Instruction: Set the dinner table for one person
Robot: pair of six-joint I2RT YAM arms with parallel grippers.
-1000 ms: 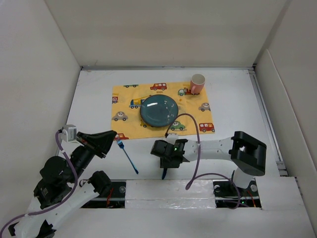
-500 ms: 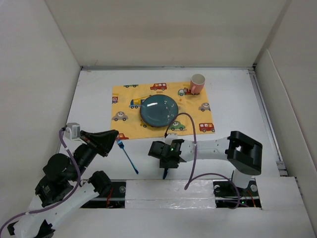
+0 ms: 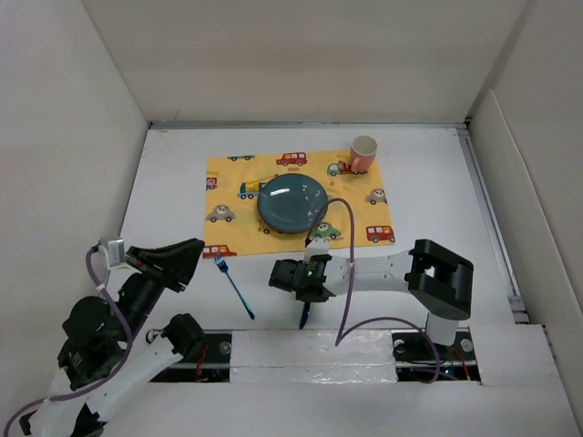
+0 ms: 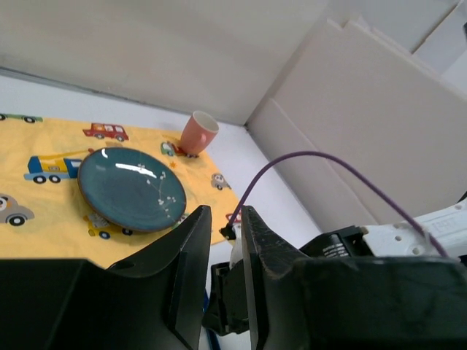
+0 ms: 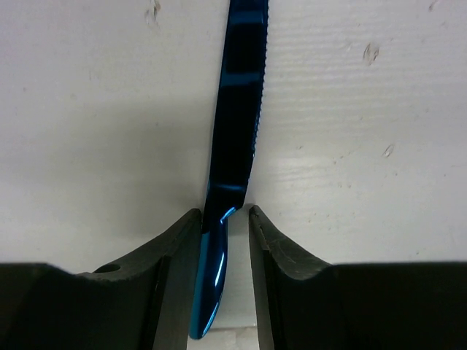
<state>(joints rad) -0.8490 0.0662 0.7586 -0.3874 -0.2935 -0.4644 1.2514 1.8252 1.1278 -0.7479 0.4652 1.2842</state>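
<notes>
The white dinner table point(image 3: 437, 191) carries a yellow car-printed cloth point(image 3: 228, 182) with a teal plate point(image 3: 294, 204) and a pink cup point(image 3: 363, 154) on it. A blue fork point(image 3: 234, 286) lies on the table in front of the cloth's near left corner. A blue knife point(image 5: 237, 109) lies flat near the front edge. Its end shows in the top view point(image 3: 303, 316). My right gripper point(image 5: 224, 215) is down at the table and straddles the knife's handle. Its left finger touches the knife and its right finger stands apart. My left gripper point(image 4: 220, 211) is raised, empty, its jaws a narrow gap apart.
The left wrist view shows the plate point(image 4: 131, 189), the cup point(image 4: 198, 133) and the right arm's purple cable point(image 4: 328, 164). White walls close in the table at the back and both sides. The arm bases and a taped strip point(image 3: 310, 357) run along the near edge.
My right gripper has slid along the table over the knife. My left arm has drawn back to the left, away from the fork.
</notes>
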